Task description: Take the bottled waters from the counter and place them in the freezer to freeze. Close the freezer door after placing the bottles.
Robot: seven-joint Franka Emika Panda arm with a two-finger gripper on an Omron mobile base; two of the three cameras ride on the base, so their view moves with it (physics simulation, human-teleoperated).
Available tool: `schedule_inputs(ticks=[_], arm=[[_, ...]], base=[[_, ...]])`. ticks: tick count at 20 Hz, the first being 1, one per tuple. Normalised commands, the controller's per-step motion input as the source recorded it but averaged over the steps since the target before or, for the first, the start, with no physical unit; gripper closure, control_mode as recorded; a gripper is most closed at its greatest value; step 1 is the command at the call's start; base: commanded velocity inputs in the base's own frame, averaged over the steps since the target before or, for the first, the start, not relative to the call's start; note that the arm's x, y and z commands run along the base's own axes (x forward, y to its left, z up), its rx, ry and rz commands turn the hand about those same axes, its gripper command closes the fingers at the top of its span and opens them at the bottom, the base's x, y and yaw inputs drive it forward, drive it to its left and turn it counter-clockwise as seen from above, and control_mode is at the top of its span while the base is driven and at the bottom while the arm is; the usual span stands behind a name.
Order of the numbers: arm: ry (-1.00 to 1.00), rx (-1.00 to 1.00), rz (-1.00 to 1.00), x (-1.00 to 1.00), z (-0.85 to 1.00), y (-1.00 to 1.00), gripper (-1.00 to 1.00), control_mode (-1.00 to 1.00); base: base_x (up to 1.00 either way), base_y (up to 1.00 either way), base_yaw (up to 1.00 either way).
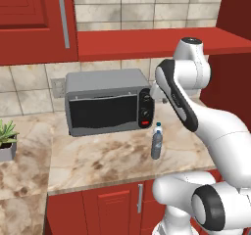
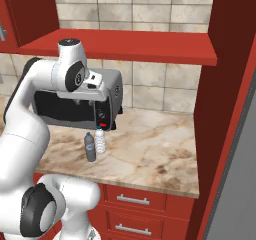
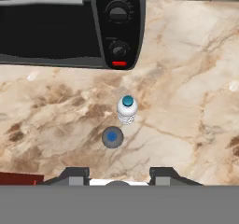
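Hovering above the marbled surface [image 3: 186,78], the gripper [image 3: 119,174] looks straight down on two bottled waters; its jaws stand well apart with nothing between them. The darker bottle [image 3: 112,137] lies just ahead of the jaws, near their midline, and the paler bottle [image 3: 127,109] stands just beyond it, the two close together but seemingly apart. Both are upright, slim and translucent: one grey-blue with a blue cap [image 2: 90,147], the other whitish with a teal cap [image 2: 100,140]. The microwave [image 3: 70,27] sits farther beyond them, near the paler bottle. Judged from their build, the bottles will be light, smooth-walled and easily tipped, with thin plastic that yields under pressure; a hold across the cylindrical body, below the cap and around mid-height, appears safest. The jaws would not need to widen first.
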Motion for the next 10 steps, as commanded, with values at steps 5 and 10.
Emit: schedule_inputs(ticks=[5,10], arm=[[0.0,0.0,0.0,0.0,0.0,-0.06,-1.0,-1.0],[0.02,0.11,0.0,0.01,-0.09,-0.22,-1.0,-1.0]], base=[[0.0,0.0,0.0],[0.0,0.0,0.0]])
